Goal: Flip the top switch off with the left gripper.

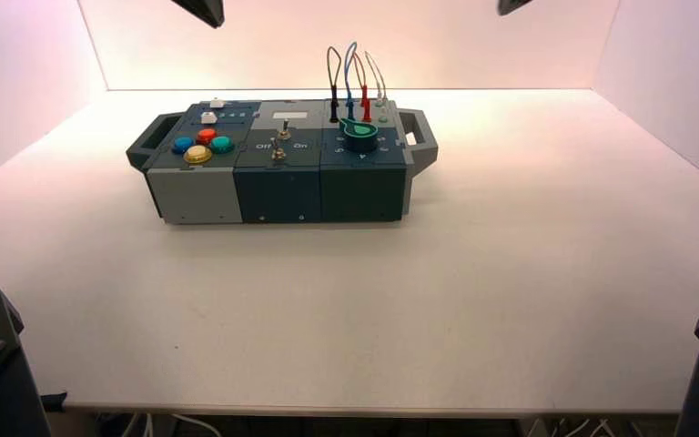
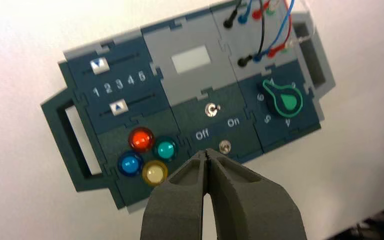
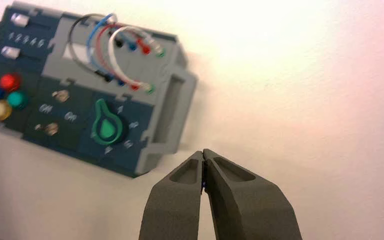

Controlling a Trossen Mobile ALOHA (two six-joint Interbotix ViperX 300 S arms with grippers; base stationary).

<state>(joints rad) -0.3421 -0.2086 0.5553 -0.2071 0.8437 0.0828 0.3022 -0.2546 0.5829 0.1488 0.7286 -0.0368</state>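
Note:
The top switch is a small silver toggle on the dark teal "Off/On" panel, just below the pale label; its lever leans toward the "On" lettering. In the high view it stands at the box's middle. My left gripper is shut with nothing in it and is held high up, well away from the box and both toggles. The right gripper is shut and empty, held off to the box's right over bare table.
The box sits at the table's far middle, with grey handles at both ends. Left of the switches are four round buttons and two sliders. Right of them are a green knob and looped wires.

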